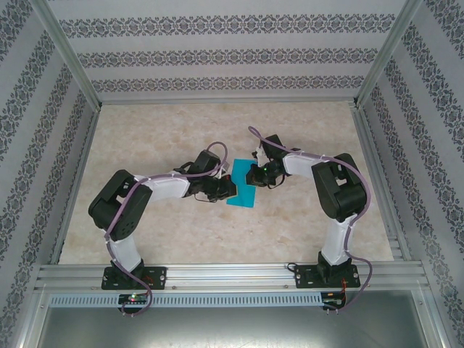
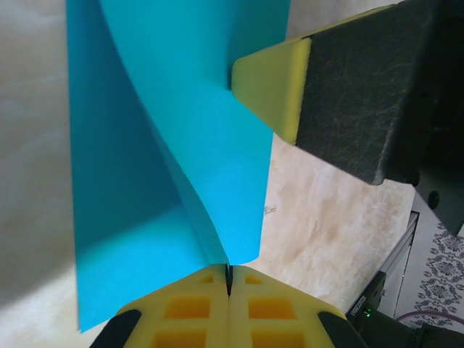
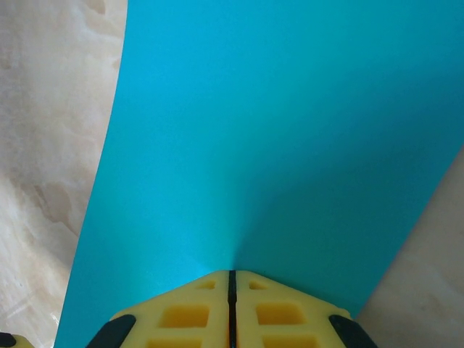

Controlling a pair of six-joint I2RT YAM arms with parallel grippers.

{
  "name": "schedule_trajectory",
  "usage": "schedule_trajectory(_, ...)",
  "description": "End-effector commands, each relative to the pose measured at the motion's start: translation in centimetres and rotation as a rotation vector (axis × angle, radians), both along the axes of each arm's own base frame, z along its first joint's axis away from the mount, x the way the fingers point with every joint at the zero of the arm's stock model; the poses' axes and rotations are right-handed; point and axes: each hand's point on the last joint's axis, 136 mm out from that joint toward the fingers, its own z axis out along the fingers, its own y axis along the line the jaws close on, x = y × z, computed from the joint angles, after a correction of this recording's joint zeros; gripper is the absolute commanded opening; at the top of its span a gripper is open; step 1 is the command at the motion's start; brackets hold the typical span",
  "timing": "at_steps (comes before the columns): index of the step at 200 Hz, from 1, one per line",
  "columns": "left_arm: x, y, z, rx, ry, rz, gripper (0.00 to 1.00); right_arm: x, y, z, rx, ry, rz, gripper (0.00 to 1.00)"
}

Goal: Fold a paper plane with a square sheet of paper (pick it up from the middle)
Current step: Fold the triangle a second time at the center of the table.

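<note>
Table [image 1: 145, 138]: pale marbled top, enclosed by patterned walls. Left arm [image 1: 138, 199] and right arm [image 1: 337, 185] bent inward, wrists brought close at table middle. Square sheet of paper [image 1: 243, 192], teal-blue, found at table middle between both wrists; in left wrist view seen partly doubled over, upper layer lifted and curved above lower layer. Left gripper [image 2: 228, 279]: yellow pads pressed together, sheet corner pinched. Right gripper [image 3: 232, 279]: pads pressed together, tips on top of sheet, in from its edge, paper spread out ahead of pads.
</note>
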Motion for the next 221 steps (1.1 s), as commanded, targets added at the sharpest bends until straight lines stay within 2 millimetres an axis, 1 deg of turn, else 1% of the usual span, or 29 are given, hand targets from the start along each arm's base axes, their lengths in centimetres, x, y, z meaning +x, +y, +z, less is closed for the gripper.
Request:
schedule_trajectory(1, 0.7, -1.5, 1.0, -0.031, -0.019, -0.012, 0.03, -0.6, 0.2, -1.1, -0.029, 0.021, 0.033, 0.09)
schedule_trajectory(15, 1.0, -1.7, 1.0, -0.033, -0.021, -0.013, 0.03, -0.6, 0.3, -0.9, -0.021, 0.019, 0.036, 0.09)
schedule_trajectory(44, 1.2, -2.0, 0.2, -0.026, -0.008, -0.020, 0.03, -0.5, 0.6, -0.2, 0.002, 0.015, 0.039, 0.09)
schedule_trajectory(72, 1.1, -2.0, -0.9, -0.015, 0.008, -0.027, 0.03, -0.1, 0.6, 1.4, 0.022, -0.016, 0.027, 0.10)
schedule_trajectory(99, 0.9, -1.9, -1.1, -0.011, 0.011, -0.033, 0.03, 0.9, 0.0, 3.3, 0.031, -0.061, -0.001, 0.11)
schedule_trajectory(112, 0.8, -1.9, -1.2, -0.011, 0.014, -0.035, 0.03, 1.4, -0.3, 3.7, 0.027, -0.071, -0.008, 0.11)
schedule_trajectory(138, 0.7, -1.9, -1.2, -0.011, 0.016, -0.037, 0.03, 2.3, -1.0, 3.3, 0.004, -0.074, -0.016, 0.11)
schedule_trajectory(173, 0.7, -1.9, -1.1, -0.013, 0.014, -0.036, 0.03, 3.4, -1.3, 2.5, -0.032, -0.066, -0.010, 0.11)
schedule_trajectory(221, 1.0, -2.1, -0.3, -0.021, 0.002, -0.038, 0.03, 3.5, -1.5, 0.7, -0.066, -0.031, 0.010, 0.10)
